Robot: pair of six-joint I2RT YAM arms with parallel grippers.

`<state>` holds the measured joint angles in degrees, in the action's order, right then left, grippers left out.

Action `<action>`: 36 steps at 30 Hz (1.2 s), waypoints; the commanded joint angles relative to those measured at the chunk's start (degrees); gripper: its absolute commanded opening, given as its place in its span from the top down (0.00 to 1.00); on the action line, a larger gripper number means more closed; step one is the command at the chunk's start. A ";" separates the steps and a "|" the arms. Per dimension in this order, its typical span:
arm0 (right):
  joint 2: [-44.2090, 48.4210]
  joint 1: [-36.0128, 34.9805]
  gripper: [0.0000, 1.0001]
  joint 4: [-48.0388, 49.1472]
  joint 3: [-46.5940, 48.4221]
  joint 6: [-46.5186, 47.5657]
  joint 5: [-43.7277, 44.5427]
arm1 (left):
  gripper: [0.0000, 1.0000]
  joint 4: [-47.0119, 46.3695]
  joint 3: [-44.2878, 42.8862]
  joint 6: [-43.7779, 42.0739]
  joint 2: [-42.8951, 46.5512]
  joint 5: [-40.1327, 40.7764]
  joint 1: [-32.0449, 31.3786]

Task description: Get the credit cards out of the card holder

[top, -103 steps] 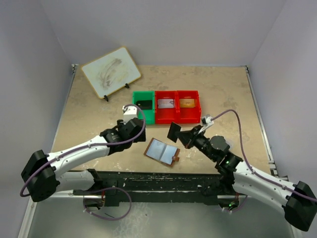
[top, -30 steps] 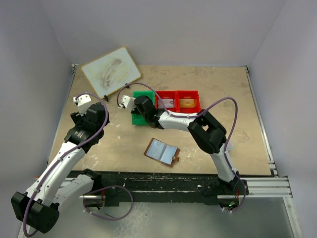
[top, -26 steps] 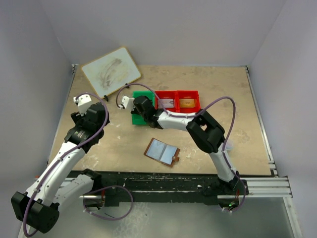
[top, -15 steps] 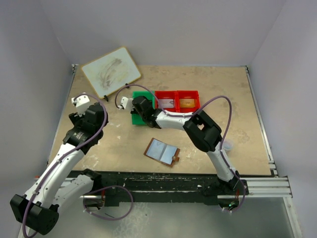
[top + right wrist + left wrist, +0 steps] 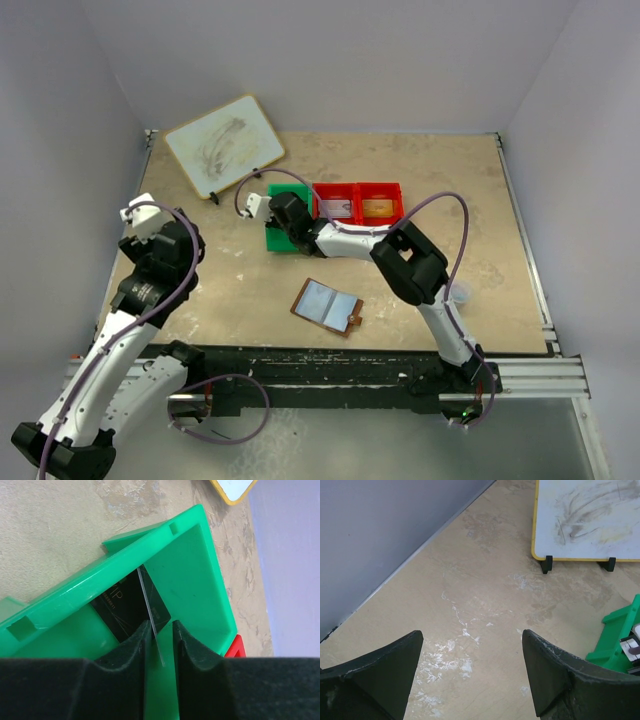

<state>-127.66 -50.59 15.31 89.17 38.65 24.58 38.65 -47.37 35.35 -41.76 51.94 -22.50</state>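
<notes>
The card holder (image 5: 327,305), a brown bifold with pale blue-grey panels, lies open on the table near the front middle. My right gripper (image 5: 283,212) reaches into the green bin (image 5: 275,240). In the right wrist view a thin card (image 5: 147,600) stands edge-on between the right gripper's (image 5: 161,627) fingers. It leans on the left finger, with a gap to the right one. A black card (image 5: 122,612) lies flat in the green bin (image 5: 200,570) below. My left gripper (image 5: 192,240) is open and empty (image 5: 471,640) over bare table at the left.
Two red bins (image 5: 358,203) with a card in each stand right of the green bin. A whiteboard on feet (image 5: 224,143) stands at the back left and shows in the left wrist view (image 5: 590,515). Walls close the left, back and right sides.
My right arm carried a dark card from beside the card holder to the green bin and stays there. My left arm drew back from the middle to the left side.
</notes>
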 commanded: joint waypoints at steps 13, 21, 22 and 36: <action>-0.16 0.76 0.70 -0.26 0.93 0.89 1.52 | 0.21 -1.39 -1.64 -0.26 -1.30 0.10 0.36; 0.04 0.86 0.87 -0.71 1.34 -0.59 -0.04 | 0.21 -1.52 -1.58 -0.37 -1.35 -0.25 0.35; 0.32 0.84 0.88 -0.24 0.99 -0.55 -0.48 | 0.21 -1.49 -1.54 -0.46 -1.39 -0.22 0.37; 13.22 1.02 0.75 9.47 -6.54 -19.05 -3.86 | 0.21 -1.40 -1.56 -0.78 -0.97 -0.83 0.32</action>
<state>-125.93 -49.80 16.47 86.28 31.53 22.50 38.63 -47.37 35.29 -43.64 51.13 -22.50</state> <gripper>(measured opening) 0.225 0.788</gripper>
